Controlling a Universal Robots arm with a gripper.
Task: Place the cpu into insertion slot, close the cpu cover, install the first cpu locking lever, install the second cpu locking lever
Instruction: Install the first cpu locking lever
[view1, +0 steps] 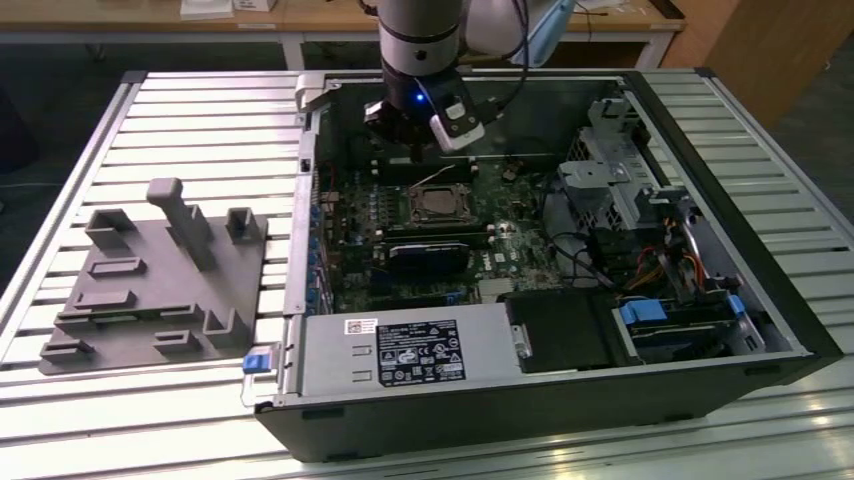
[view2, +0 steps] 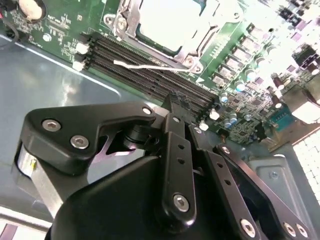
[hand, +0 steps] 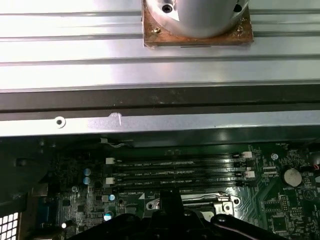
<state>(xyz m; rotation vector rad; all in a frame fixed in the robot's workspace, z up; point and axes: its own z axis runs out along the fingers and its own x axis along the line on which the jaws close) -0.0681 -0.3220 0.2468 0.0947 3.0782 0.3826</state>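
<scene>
The cpu (view2: 170, 22) shows its pale metal face inside the insertion slot (view1: 434, 206) on the green board. The silvery cpu cover (view2: 126, 21) lies flat around it. A thin metal lever rod (view2: 145, 65) stretches over the memory slots beside the socket. My gripper (view2: 173, 100) hangs just above the memory slots, a short way from the socket's edge, shut with nothing in it. In the exterior view the gripper (view1: 416, 150) is inside the open case, just behind the socket. In the first wrist view the gripper (hand: 170, 212) partly hides the socket frame (hand: 222, 201).
The open computer case (view1: 747, 300) lies on a slatted metal table. A grey power supply box (view1: 400, 350) fills its near side, with drive bays and cables (view1: 667, 310) at the exterior view's right. A grey fixture block (view1: 154, 280) sits at the exterior view's left.
</scene>
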